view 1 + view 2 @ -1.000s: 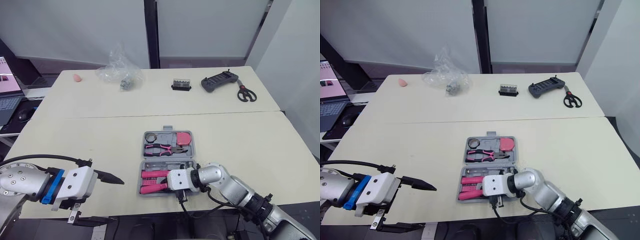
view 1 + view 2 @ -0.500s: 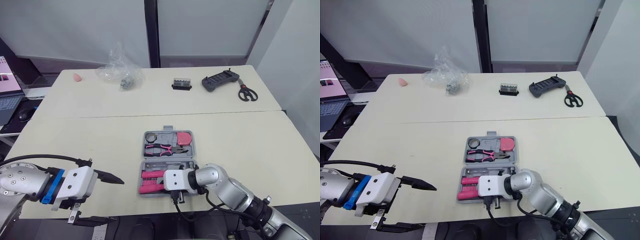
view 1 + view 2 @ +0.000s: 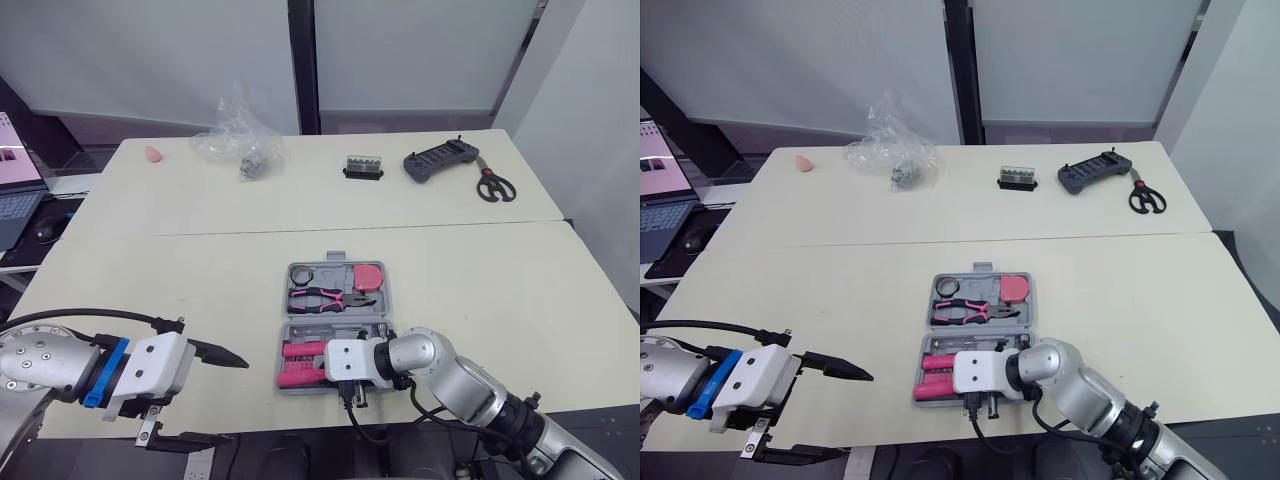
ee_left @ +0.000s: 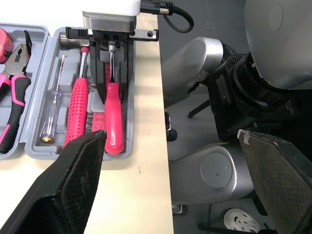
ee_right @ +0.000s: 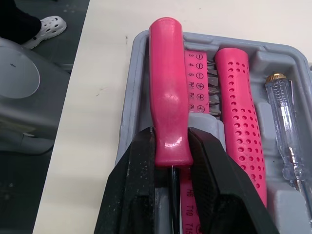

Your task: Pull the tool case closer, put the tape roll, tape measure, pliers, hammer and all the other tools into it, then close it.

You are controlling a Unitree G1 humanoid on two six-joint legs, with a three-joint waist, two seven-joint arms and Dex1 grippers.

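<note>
- Right wrist view: right gripper [image 5: 170, 146], jaws clamped on the pink-handled screwdriver [image 5: 168, 87], which lies in the open grey plastic tool case [image 5: 136, 97].
- Left eye view: left gripper [image 3: 238, 400], jaws wide apart, hovers at the cream bench [image 3: 200, 280] edge.

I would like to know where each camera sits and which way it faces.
Left eye view: on the head, looking down at the tool case; both arms show.
Right eye view: beside it, same scene.
Left wrist view: from the open left gripper, facing the right gripper.
Right wrist view: along the right gripper, shut on the screwdriver.
Shared: both wrist views show the screwdriver.
</note>
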